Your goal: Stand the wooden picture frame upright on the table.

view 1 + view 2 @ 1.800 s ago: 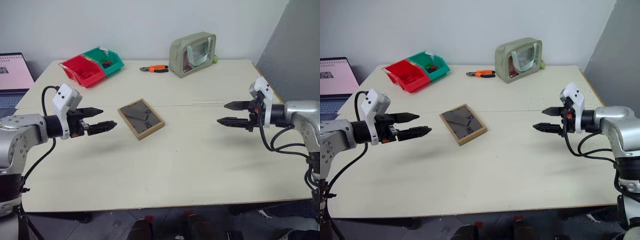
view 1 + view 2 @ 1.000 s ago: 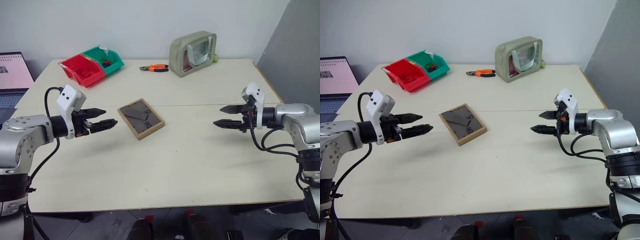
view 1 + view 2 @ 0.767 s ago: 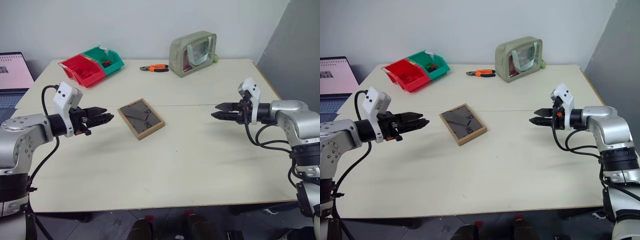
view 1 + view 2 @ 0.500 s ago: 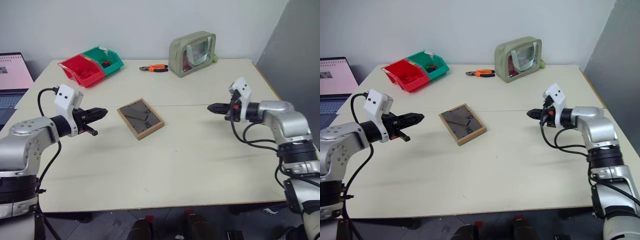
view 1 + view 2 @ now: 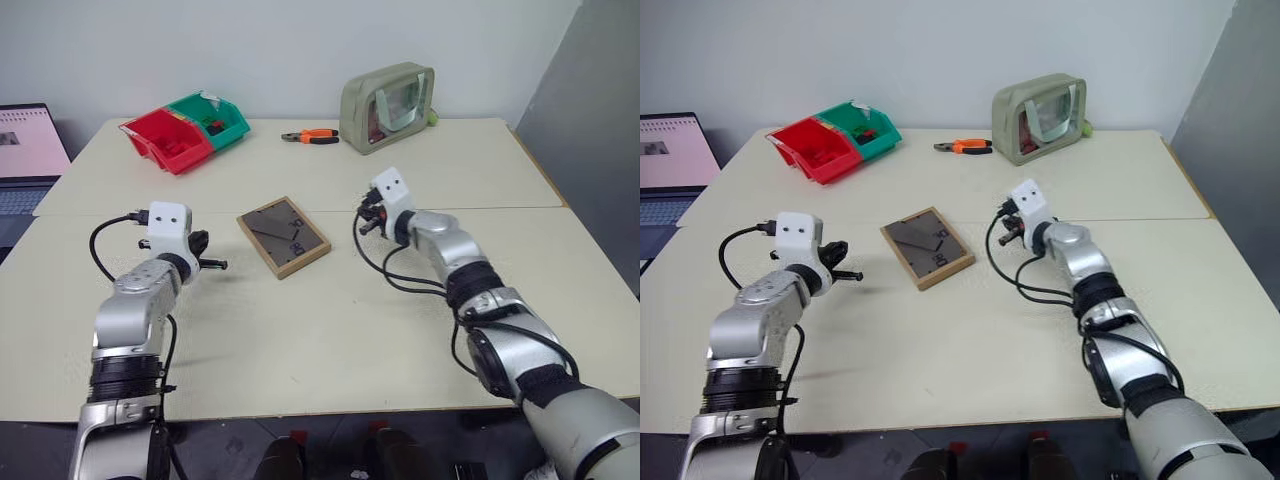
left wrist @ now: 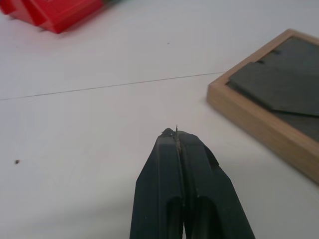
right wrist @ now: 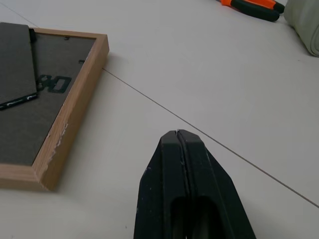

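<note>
- At the far left, a laptop (image 5: 25,150) sits off the edge of the table (image 5: 330,340), and red and green bins (image 5: 185,130) stand at the back left corner.
- The left gripper (image 5: 215,264) hovers low over the table with its fingers pressed together, holding nothing — its tip is near the frame's left edge but apart from it.
- The wooden picture frame (image 5: 283,236) lies flat near the table's middle, dark back panel and stand facing up, just in front of the seam.
- The right gripper (image 5: 362,226) is likewise pinched together and empty, near the frame's right edge without touching.
- Behind, orange-handled pliers (image 5: 308,137) and a greenish pouch (image 5: 386,92) rest well apart from the frame.
- Risk: with both sets of fingers together, a push would likely slide or spin the flat frame rather than lift it — and an unopened stand would let it topple.
</note>
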